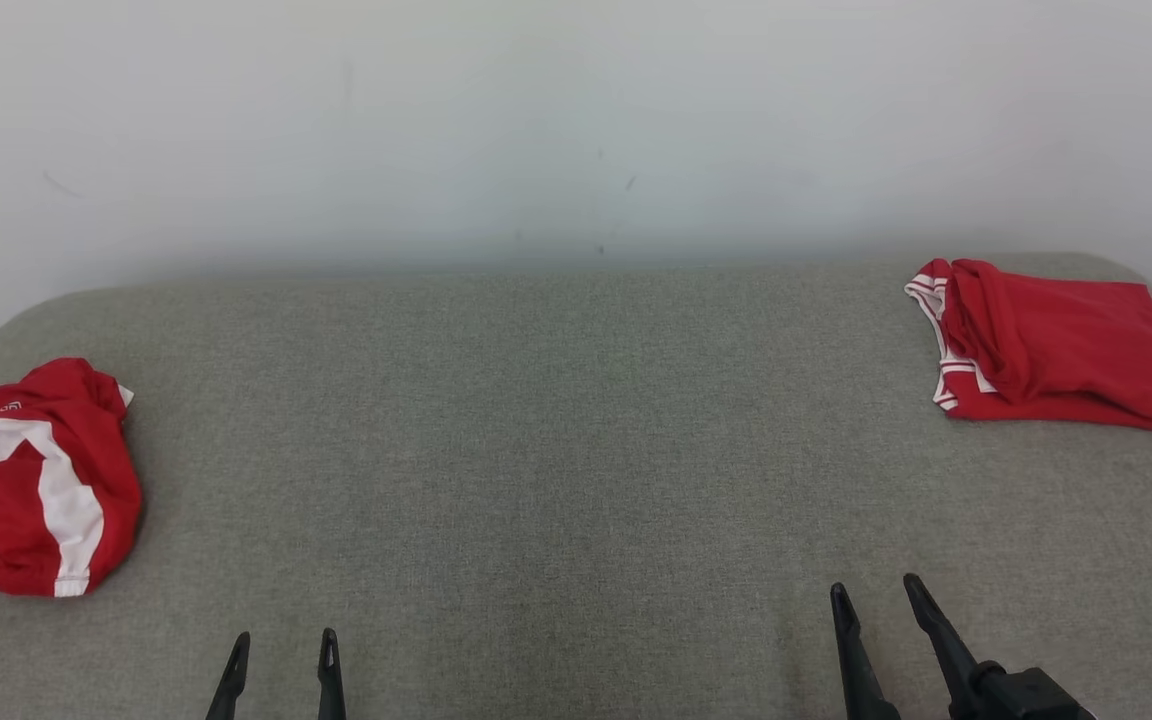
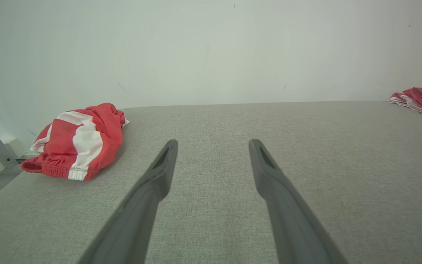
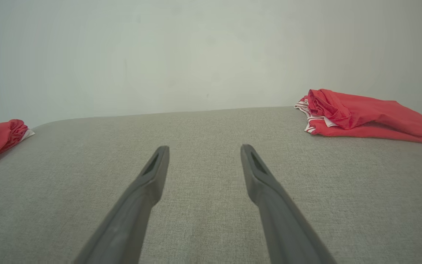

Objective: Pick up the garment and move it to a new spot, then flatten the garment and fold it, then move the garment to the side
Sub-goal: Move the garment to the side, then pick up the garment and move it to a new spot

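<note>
Two garments on the grey padded surface [image 1: 556, 440]; both grippers empty, fingers spread wide.
Head view: I see the crumpled garment [image 1: 36, 480], red and white, at the surface's left edge, and the folded garment [image 1: 1066, 345], red, in its far right corner; the left gripper [image 1: 284, 636] and right gripper [image 1: 874, 584] stand at the near edge, well apart from both. Left wrist view: my left gripper [image 2: 213, 141] is open wide over bare fabric, with the crumpled garment [image 2: 75, 141] by the left edge. Right wrist view: my right gripper [image 3: 204, 147] is equally wide, with the folded garment [image 3: 361, 113] in the far right corner, near the wall [image 3: 196, 47].
</note>
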Robot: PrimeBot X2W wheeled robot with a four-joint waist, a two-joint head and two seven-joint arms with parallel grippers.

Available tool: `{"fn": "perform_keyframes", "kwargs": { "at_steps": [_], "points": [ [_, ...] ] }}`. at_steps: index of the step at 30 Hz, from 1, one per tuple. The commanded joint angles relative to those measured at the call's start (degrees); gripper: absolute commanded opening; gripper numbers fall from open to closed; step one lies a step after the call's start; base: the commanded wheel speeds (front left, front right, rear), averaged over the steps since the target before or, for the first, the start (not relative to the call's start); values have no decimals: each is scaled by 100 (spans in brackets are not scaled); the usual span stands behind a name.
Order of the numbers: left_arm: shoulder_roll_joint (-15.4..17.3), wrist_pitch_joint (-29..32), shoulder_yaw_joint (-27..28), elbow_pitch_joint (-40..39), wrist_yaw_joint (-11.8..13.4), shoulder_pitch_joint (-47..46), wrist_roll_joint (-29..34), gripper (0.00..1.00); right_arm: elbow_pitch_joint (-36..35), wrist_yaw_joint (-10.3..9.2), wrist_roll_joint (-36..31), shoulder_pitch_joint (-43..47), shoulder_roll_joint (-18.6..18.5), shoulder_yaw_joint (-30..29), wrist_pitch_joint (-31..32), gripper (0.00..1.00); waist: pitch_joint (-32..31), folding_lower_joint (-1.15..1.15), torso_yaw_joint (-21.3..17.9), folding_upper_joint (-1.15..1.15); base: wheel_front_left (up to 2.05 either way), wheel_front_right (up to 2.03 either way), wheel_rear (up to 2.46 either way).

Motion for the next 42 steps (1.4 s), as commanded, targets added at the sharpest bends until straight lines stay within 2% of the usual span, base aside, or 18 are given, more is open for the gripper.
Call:
{"fn": "perform_keyframes", "kwargs": {
  "at_steps": [1,31,36,42],
  "points": [
    [-10,-18,8,35,-7,64,-21,100,41,-14,-56,72,22,17,0,100,-8,0,2,0,0,0,0],
    [-14,-18,12,123,97,10,-63,100,196,-15,58,125,44,-17,-1,100,-28,0,79,0,0,0,0],
    [-13,-18,24,129,92,-25,-44,100,161,-15,68,156,44,-6,-1,100,-33,0,180,0,0,0,0],
    [-13,-18,54,187,95,-17,-49,100,183,-15,116,208,43,-13,-1,100,-45,0,517,0,0,0,0]
  ]
}}
